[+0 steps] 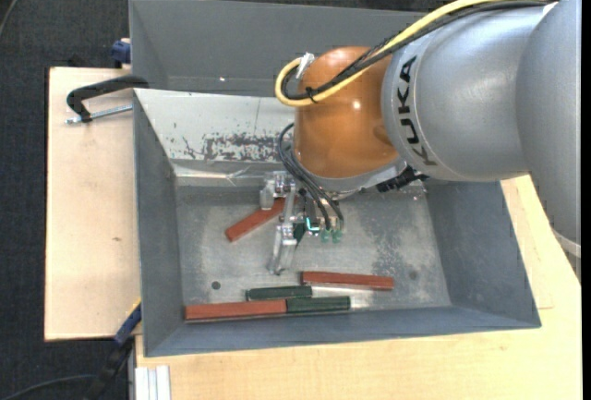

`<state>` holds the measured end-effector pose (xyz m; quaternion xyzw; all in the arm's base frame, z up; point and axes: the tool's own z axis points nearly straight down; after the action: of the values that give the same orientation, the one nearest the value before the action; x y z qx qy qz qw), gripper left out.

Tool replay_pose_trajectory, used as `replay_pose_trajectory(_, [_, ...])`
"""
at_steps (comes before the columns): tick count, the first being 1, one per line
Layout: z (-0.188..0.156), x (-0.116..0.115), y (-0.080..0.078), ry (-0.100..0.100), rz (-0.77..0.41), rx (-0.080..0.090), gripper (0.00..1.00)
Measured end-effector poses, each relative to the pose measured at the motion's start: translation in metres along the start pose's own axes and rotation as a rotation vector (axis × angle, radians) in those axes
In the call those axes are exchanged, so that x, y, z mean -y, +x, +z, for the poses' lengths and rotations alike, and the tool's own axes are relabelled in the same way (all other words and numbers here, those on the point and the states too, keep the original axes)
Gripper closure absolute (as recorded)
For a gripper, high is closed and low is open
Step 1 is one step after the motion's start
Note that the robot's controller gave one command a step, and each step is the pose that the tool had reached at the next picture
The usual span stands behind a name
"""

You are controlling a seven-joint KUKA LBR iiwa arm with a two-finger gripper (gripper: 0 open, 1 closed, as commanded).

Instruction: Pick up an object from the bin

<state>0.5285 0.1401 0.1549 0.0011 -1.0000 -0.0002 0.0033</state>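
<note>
Lettering reading "KUKA" runs in black down the silver arm (489, 103), which enters from the right and covers the upper right part of the grey bin (152, 232); no other writing can be read. A yellow cable (443, 15) runs along the arm and loops at the top of the orange cover (337, 126), which sits over the rear centre of the bin floor and hides what lies under it. Below the cover, the hand (284, 246) is down near the floor at mid-bin. How far the hand is open cannot be told, and nothing can be seen in its hold. A red-brown flat stick (254, 224) lies tilted just left of the hand, with its upper right end reaching the hand. Four sticks lie along the front wall, the nearest only a small gap from the hand: a long red-brown stick (235, 309) at the wall's foot, two dark green sticks (319, 303) beside it, and a red stick (346, 279) just behind them. The floor at left and at right of the hand is open, bounded by sloping walls.
</note>
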Motion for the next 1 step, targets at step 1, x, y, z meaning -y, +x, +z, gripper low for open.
replay_pose_trajectory(1, [0.0841, 0.0211, -0.0665, 0.000, -0.373, 0.010, 0.00])
